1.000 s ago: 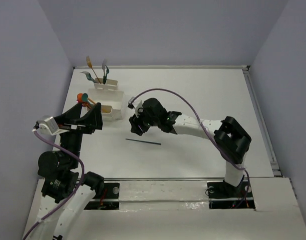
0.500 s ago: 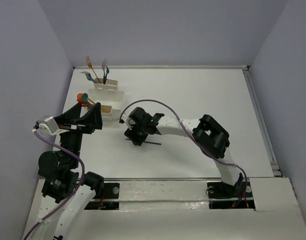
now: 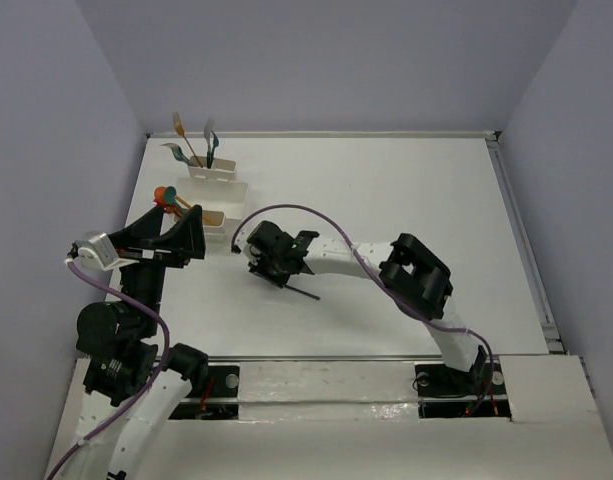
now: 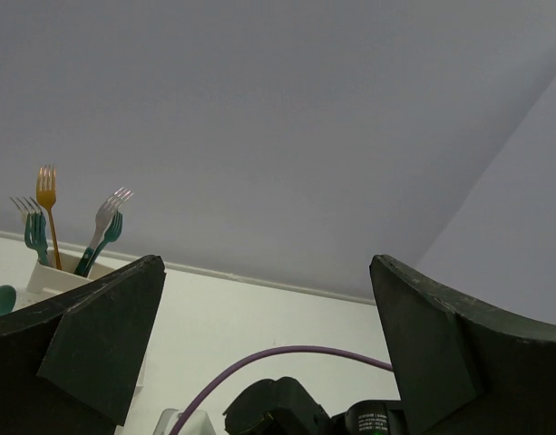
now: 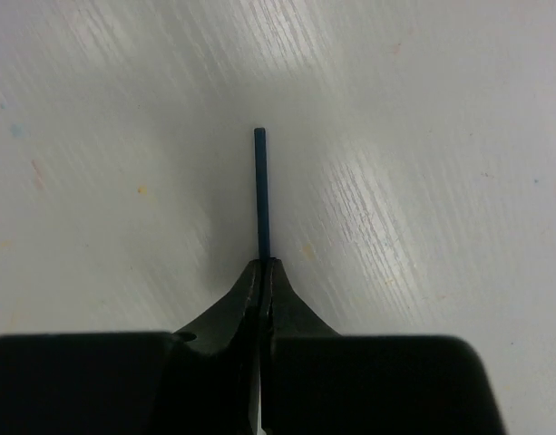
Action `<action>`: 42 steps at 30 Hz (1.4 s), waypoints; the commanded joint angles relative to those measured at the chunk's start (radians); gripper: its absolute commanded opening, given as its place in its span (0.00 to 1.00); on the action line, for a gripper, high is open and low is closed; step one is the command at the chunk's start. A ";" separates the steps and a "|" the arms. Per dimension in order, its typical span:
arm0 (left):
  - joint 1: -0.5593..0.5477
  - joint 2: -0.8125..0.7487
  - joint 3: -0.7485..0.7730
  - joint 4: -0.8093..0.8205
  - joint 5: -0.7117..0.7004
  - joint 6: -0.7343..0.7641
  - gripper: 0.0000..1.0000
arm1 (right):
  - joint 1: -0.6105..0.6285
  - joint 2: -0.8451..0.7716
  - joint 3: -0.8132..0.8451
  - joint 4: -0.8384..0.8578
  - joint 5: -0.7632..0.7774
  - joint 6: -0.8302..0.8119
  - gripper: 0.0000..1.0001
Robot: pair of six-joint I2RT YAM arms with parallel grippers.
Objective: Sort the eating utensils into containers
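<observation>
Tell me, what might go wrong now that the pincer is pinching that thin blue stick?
The right pincer grips the blue stick with only its very tips, so it could slip or swivel when lifted. The bins already hold upright forks and spoons, which the stick might knock on the way in.
</observation>
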 commanded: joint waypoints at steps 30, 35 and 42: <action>0.012 -0.016 -0.003 0.040 -0.008 0.005 0.99 | -0.039 -0.058 0.193 1.263 -0.196 0.272 0.00; 0.012 -0.022 -0.003 0.040 -0.007 0.005 0.99 | -0.048 0.099 0.417 1.226 -0.213 0.312 0.00; 0.012 -0.025 -0.003 0.040 -0.013 0.006 0.99 | -0.079 0.200 0.514 1.206 -0.216 0.355 0.00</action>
